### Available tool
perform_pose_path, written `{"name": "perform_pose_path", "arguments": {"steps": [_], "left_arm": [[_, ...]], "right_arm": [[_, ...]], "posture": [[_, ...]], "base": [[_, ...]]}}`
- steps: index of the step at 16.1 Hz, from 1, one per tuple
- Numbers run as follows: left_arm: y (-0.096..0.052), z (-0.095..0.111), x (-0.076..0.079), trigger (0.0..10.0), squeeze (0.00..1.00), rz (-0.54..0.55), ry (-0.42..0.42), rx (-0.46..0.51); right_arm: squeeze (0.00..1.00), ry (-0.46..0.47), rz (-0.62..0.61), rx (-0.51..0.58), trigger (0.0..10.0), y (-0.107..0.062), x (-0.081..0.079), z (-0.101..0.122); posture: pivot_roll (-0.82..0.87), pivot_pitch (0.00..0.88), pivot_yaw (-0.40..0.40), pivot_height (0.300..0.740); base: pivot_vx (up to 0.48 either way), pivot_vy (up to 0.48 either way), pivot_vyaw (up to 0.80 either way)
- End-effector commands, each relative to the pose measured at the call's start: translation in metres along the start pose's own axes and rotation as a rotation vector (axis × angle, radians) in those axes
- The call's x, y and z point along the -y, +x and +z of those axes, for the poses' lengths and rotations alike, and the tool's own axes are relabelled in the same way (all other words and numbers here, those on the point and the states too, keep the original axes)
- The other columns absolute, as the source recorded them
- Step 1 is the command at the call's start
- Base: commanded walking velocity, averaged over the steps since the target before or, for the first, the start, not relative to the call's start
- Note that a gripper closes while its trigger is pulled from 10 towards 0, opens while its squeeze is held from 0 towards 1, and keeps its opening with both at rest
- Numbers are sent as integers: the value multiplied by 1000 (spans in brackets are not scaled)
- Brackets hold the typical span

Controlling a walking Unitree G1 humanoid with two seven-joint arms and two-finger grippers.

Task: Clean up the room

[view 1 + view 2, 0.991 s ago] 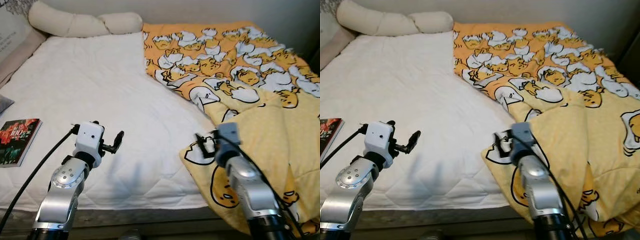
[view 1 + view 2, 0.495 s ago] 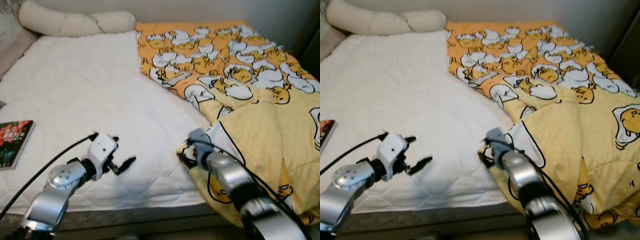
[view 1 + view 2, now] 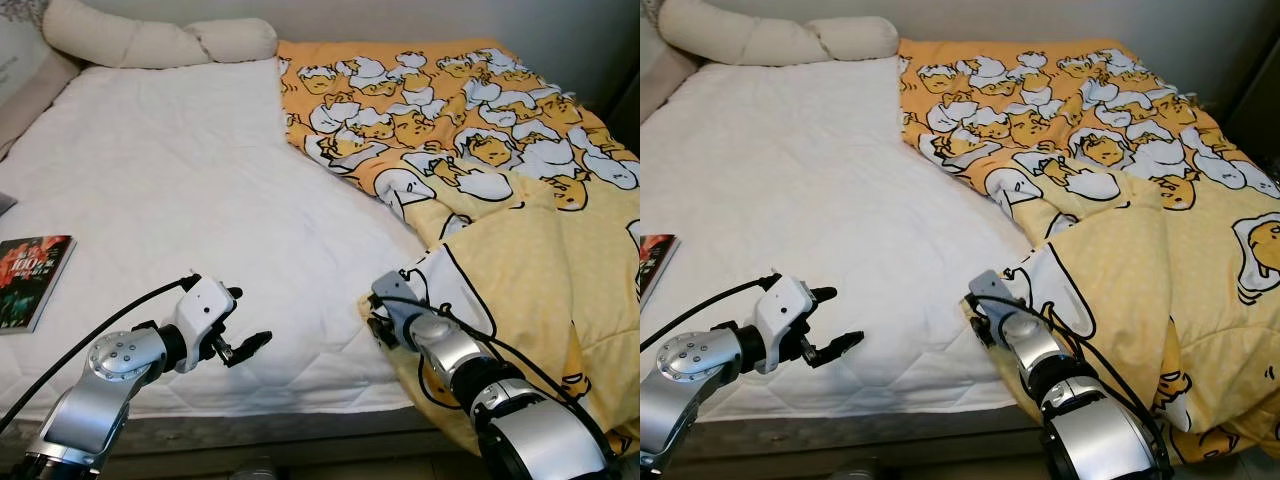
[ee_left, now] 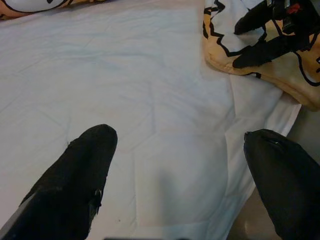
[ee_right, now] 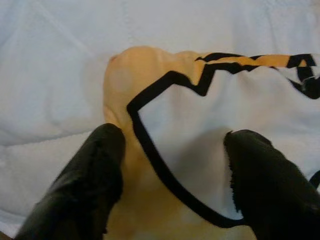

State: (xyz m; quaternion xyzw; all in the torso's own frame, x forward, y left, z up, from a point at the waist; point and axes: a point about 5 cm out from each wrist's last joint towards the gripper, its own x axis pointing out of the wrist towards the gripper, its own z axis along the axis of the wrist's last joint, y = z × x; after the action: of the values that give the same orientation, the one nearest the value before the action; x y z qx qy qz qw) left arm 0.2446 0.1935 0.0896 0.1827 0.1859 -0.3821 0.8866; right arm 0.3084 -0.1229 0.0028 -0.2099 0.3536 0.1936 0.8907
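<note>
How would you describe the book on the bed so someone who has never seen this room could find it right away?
Start at the bed's white quilted mattress cover, with the long cream pillow at its head and the yellow cartoon-egg blanket on the robot's right. On the opposite, left edge lies the book, flat. It has a dark red and black cover and is the one small dark item on the white.

Left arm: silver, bent at the elbow, reaching forward and inward from the lower left.
Left gripper (image 3: 243,321): two black fingers (image 4: 82,170) spread wide apart, holding nothing.
Right arm: silver, reaching forward from the lower right, with black cables looped along it.
Right gripper (image 5: 172,180): black fingers (image 5: 97,172) parted, tips pointing away from the robot's body.
</note>
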Motion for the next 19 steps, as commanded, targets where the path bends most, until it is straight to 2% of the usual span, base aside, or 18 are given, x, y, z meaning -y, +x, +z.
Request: {"name": "perform_pose_path", "arguments": {"steps": [1,14,18,19], "left_arm": [[-1,0,2,10000,0,-17,13,-6],[-4,-3,1,10000,0,-40,11,-14],[-6,-7,5,10000,0,-45,7,-17],[-6,-7,6,10000,0,-52,5,-18]], "right_arm": [[0,-11,-5,17,0,0,2,6],[0,48,24,44,0,0,1,3],[0,74,104,104,0,0,-7,1],[0,90,176,140,0,-2,-11,1]], "posture": [[222,0,-1,740],[227,0,-7,740],[214,0,8,740],[207,0,11,740]], "base": [[0,0,0],[0,0,0],[0,0,0],[0,0,0]]}}
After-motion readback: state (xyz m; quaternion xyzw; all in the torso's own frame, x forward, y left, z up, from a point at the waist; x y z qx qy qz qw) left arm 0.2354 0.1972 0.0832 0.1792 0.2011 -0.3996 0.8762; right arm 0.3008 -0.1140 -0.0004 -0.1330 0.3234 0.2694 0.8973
